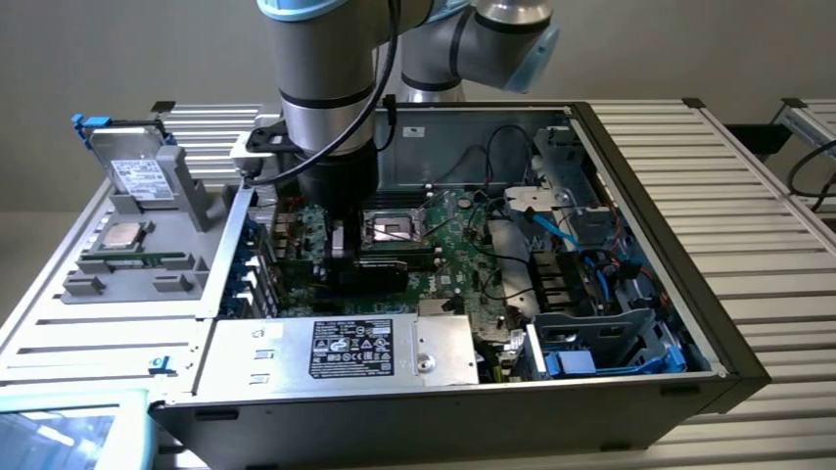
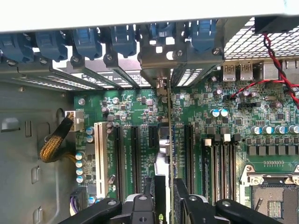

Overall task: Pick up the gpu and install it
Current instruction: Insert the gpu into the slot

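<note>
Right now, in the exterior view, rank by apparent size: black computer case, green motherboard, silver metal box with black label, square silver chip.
1. Black computer case.
2. Green motherboard and silver labelled box: too alike to rank.
3. Square silver chip.

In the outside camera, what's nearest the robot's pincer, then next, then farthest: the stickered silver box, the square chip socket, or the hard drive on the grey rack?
From the pincer:
1. Chip socket, just beside it on the motherboard.
2. Silver box, along the case front.
3. Hard drive, outside it, exterior view's left.
</note>
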`<state>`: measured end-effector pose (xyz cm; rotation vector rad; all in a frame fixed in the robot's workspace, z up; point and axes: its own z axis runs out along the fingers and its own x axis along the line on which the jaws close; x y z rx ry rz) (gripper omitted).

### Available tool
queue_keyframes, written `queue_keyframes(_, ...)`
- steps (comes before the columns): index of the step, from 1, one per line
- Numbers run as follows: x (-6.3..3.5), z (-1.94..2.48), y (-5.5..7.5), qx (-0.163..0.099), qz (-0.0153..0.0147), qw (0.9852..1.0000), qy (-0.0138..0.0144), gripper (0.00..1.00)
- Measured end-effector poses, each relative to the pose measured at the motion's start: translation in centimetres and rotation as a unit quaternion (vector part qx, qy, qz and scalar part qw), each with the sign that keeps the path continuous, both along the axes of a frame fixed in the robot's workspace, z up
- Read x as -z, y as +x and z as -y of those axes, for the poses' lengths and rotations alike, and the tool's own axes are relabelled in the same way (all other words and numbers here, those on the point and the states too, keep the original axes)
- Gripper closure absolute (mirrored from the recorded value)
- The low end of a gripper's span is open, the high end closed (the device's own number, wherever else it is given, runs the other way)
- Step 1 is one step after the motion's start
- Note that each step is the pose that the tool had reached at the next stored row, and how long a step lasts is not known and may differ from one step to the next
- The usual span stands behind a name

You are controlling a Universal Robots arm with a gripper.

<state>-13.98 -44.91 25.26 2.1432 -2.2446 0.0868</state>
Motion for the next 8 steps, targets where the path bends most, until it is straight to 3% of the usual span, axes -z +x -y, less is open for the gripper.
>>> queue_keyframes(8,-0.61,0.0,0.0,0.0,0.0,1.0,-0.0001,0.72)
